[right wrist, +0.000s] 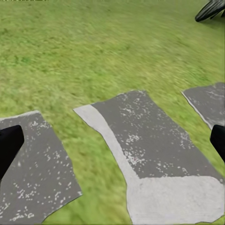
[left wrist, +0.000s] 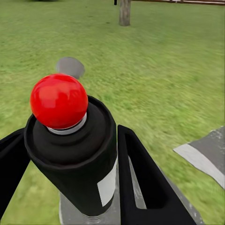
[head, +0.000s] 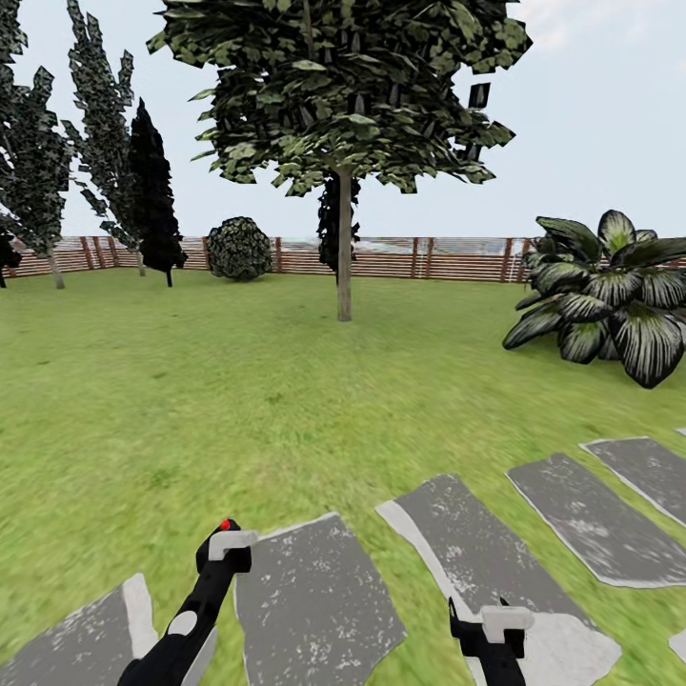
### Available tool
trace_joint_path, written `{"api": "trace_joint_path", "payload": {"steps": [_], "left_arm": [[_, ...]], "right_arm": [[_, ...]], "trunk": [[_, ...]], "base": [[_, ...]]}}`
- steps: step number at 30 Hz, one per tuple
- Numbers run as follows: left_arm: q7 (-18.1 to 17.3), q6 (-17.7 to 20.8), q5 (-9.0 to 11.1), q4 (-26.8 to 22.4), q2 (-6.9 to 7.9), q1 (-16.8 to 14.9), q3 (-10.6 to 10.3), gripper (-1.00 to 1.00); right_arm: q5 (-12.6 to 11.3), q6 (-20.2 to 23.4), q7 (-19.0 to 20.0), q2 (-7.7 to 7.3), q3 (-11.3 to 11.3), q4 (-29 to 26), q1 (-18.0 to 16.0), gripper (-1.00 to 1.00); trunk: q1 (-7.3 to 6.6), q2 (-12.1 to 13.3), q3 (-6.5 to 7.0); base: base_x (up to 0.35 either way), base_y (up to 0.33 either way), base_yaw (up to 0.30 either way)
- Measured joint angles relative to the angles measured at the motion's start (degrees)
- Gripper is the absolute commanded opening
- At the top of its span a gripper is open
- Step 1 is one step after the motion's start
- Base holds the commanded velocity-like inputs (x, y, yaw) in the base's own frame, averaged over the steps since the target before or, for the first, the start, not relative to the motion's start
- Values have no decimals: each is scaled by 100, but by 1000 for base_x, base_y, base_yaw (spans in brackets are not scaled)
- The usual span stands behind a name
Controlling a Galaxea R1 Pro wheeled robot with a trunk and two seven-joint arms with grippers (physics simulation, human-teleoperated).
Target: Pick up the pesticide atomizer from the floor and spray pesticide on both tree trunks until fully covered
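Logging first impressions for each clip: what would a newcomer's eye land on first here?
The big broad-crowned tree stands mid-lawn, its pale trunk straight ahead before the fence. Close by, the left pincer grips the pesticide atomizer, its red dot uppermost. A striped-leaf plant sits at right.

Garden: lawn (head: 238, 400), slat fence (head: 419, 257), trees (head: 343, 114)

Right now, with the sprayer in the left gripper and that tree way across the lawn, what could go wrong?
1. The tree trunk stands far across the grass, so spraying from here would likely fall short.
2. The left gripper clamps the pesticide atomizer near its top, below the red knob; a bumpy drive could loosen that hold.
3. The stone paving gives way to uneven-looking lawn, which may jolt the base.
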Motion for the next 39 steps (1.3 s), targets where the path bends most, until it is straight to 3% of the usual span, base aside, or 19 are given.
{"api": "trace_joint_path", "payload": {"steps": [16,39], "left_arm": [[0,-7,0,0,0,0,3,-100],[0,-8,1,0,0,0,2,-100]], "right_arm": [[0,0,0,-5,0,0,2,100],[0,0,0,0,3,1,3,100]], "trunk": [[0,0,0],[0,-2,0]], "base": [[349,103,0],[350,5,0]]}}
